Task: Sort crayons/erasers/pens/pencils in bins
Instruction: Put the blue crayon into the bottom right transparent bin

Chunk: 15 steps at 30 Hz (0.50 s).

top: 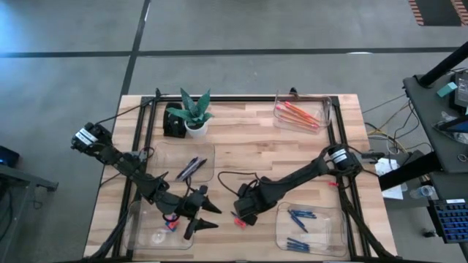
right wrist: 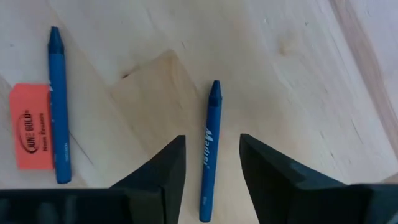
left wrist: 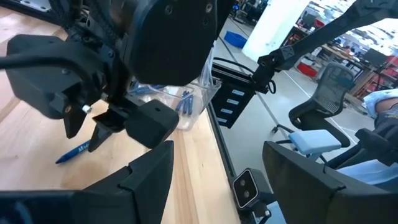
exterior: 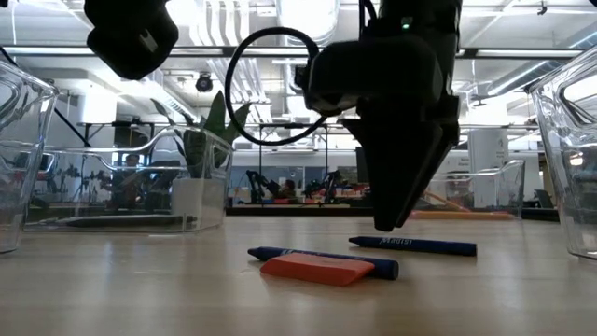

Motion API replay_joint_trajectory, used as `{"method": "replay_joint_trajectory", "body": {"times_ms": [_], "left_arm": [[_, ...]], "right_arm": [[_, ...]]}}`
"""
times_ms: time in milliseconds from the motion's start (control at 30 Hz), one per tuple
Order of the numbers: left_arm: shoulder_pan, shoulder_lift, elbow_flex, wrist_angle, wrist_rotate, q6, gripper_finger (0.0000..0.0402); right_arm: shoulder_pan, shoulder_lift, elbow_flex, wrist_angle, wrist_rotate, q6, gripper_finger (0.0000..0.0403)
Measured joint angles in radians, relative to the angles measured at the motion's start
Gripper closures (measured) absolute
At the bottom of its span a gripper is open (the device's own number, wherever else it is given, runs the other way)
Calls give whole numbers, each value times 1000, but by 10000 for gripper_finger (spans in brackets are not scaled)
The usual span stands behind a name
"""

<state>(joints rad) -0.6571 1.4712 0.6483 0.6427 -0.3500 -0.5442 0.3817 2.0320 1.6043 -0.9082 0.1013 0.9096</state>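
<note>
My right gripper (right wrist: 211, 171) is open and points down at the table near its near edge. One finger stands on each side of a blue crayon (right wrist: 209, 146) and neither touches it. The crayon lies flat on the wood (exterior: 415, 245). Beside it lie a second blue crayon (right wrist: 58, 106) and a pink-orange eraser (right wrist: 31, 127), seen also in the high view (top: 238, 221). My left gripper (top: 208, 212) is open and empty, hovering at the edge of the near-left bin (top: 146, 232), which holds small erasers (top: 172, 223).
The near-right bin (top: 311, 228) holds blue crayons, the far-right bin (top: 302, 111) orange and red pencils, and the middle-left bin (top: 189, 164) dark pens. A potted plant (top: 194, 113) stands at the far edge. The two grippers are close together. Bare wood lies in the table's middle.
</note>
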Motion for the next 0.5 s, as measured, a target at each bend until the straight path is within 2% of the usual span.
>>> {"method": "replay_joint_trajectory", "body": {"times_ms": [300, 500], "left_arm": [[1, 0, 0, -4, 0, 2, 169], [1, 0, 0, -4, 1, 10, 169]], "right_arm": [[-1, 43, 1, 4, -24, -23, 280], [-6, 53, 2, 5, -34, -84, 320]]}}
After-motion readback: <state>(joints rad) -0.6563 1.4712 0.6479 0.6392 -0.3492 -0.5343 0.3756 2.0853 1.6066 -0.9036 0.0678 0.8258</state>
